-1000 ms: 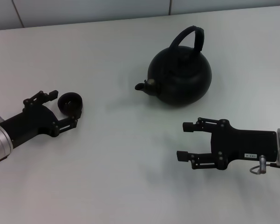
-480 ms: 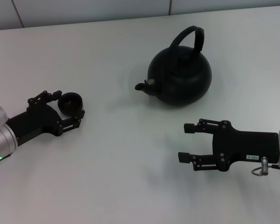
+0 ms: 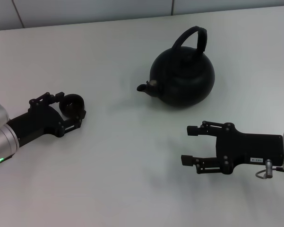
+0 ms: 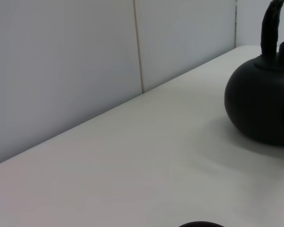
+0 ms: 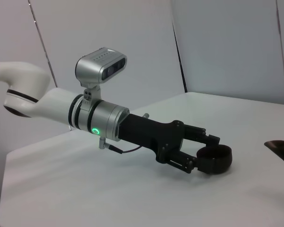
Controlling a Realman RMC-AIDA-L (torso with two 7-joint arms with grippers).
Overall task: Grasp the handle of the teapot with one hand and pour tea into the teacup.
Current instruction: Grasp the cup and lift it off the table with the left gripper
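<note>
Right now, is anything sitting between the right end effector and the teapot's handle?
Nothing visible: only bare table separates the open right end effector from the teapot, and its handle arches clear on top.

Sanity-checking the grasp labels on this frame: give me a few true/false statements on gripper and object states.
1. The left gripper has its fingers around the teacup. True.
2. The right gripper is holding the handle. False: it is open, near the table's front, apart from the teapot.
3. The teapot's spout points toward the robot's left. True.
4. The teapot is tipped over the teacup. False: it stands upright on the table, well apart from the teacup.
5. The teacup lies on its side. False: its opening faces up.
</note>
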